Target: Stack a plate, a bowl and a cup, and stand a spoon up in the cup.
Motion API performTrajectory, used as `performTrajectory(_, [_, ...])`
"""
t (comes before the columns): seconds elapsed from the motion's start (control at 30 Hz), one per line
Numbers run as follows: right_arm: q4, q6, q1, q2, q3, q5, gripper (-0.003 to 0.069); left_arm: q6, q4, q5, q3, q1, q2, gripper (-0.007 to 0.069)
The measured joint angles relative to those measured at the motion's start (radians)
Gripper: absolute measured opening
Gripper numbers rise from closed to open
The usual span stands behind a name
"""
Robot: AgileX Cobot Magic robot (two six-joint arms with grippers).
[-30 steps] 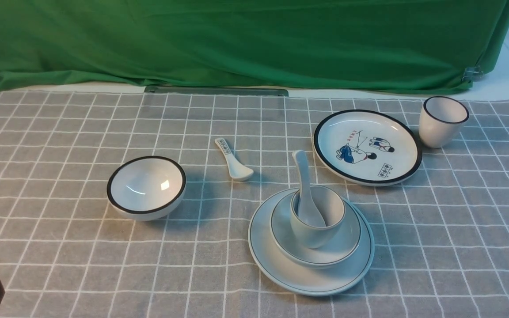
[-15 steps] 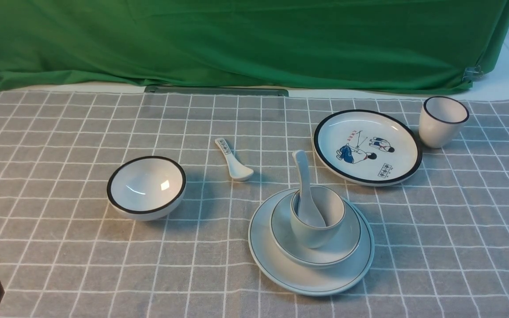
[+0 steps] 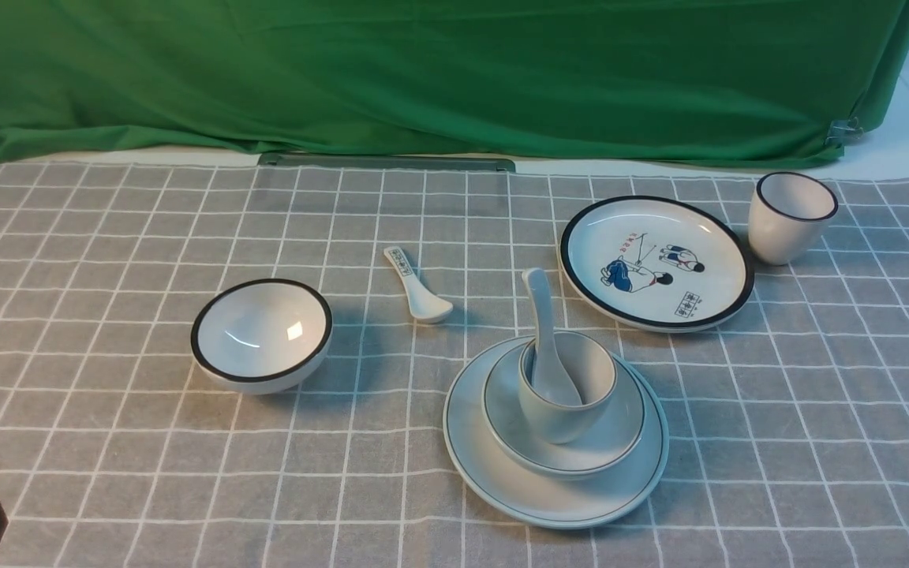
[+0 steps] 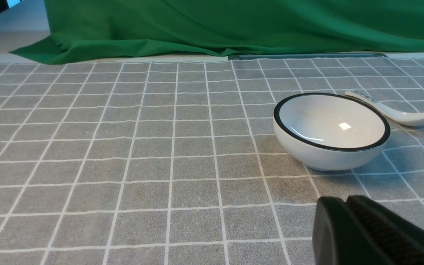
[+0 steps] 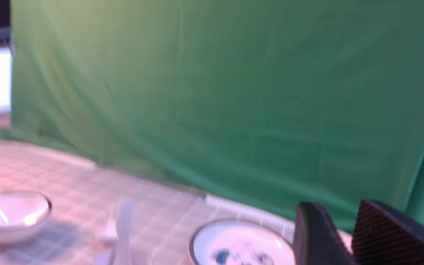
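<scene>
The left hand [image 4: 348, 206] is closed and holds nothing, near the black-rimmed bowl [image 3: 262, 334]. On the counter [image 3: 107, 442], the plate [image 3: 502, 473] carries the bowl [image 3: 620, 442], the cup [image 3: 561, 422] and the leaning spoon [image 3: 543, 331]. The right hand [image 5: 344, 221] holds nothing, its fingers [image 5: 313, 235] slightly apart.

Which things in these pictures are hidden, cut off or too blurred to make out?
- Spoon bowl end: front view, hidden inside the cup.
- Print on the other spoon's handle: front view, too small to read.
- Cartoon plate: right wrist view, blurred, cut off by the edge.
- Left gripper: left wrist view, cut off by the frame edge.
</scene>
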Motion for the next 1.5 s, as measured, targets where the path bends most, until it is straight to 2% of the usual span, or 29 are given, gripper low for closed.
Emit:
performTrajectory(0.23, [-0.048,0.019,-0.006,0.044,0.03,0.002,0.023,0.0,0.0,0.0,0.0,0.0,0.0,0.0012])
performTrajectory(0.37, [-0.053,0.019,-0.098,0.04,0.116,-0.002,0.0235,0.0,0.0,0.0,0.0,0.0,0.0,0.0012])
performTrajectory(0.5, [-0.059,0.021,-0.249,-0.004,0.279,0.001,0.0235,-0.001,0.0,0.0,0.0,0.0,0.0,0.0012])
performTrajectory(0.6, [-0.058,0.024,-0.298,-0.089,0.39,0.034,0.024,-0.001,0.001,0.0,0.0,0.0,0.0,0.0012])
performTrajectory(0.73, [-0.058,0.023,-0.287,-0.108,0.401,0.104,0.0241,-0.001,0.002,0.0,0.0,0.0,-0.001,0.0012])
performTrajectory(1.5, [-0.054,0.068,-0.286,-0.108,0.401,0.108,0.0241,-0.001,0.003,0.0,0.0,0.0,-0.001,0.0017])
